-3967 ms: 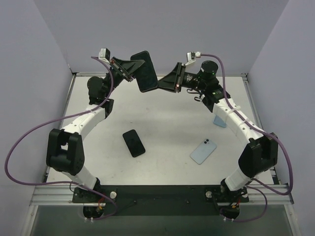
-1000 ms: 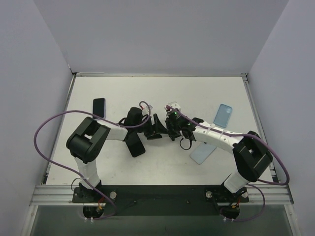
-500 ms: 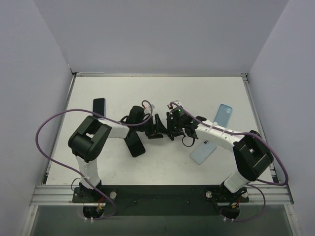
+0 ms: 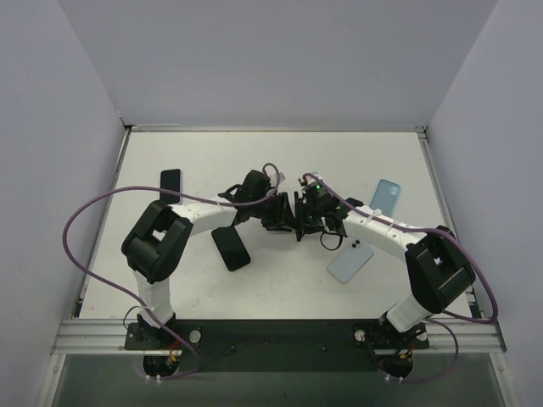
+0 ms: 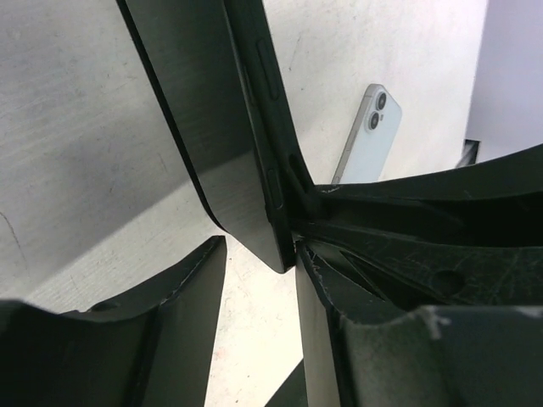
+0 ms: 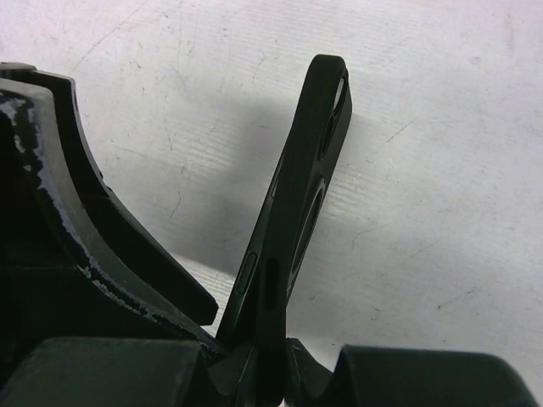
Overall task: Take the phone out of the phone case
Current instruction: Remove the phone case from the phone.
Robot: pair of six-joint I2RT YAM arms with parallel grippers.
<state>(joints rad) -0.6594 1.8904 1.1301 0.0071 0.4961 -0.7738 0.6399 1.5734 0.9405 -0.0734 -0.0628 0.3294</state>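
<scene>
1. Both arms meet over the middle of the tabletop (image 4: 280, 292); left pincer (image 4: 278, 214) and right pincer (image 4: 299, 219) face each other, tips nearly touching
2. The phone (image 5: 212, 127) sits in the black phone case (image 6: 293, 203), stood on edge above the tabletop between the two pincers; the top view hides it behind the pincers
3. Right pincer: fingers clamped on the lower end of the phone case. The case back, with its camera cut-outs, faces right in the right wrist view
4. Left pincer: a corner of the phone lies between its fingers. One finger (image 5: 365, 339) touches the case edge and the other (image 5: 153, 331) sits just beside the glass; cannot tell whether it grips
5. A finger of the right pincer meets the case edge just beside that corner
6. Also on the tabletop:
   - black handset (image 4: 231, 248), near left of the pincers
   - dark handset (image 4: 170, 181), far left
   - pale blue case (image 4: 386, 197), far right
   - pale blue handset (image 4: 350, 261), near right, camera side up
</scene>
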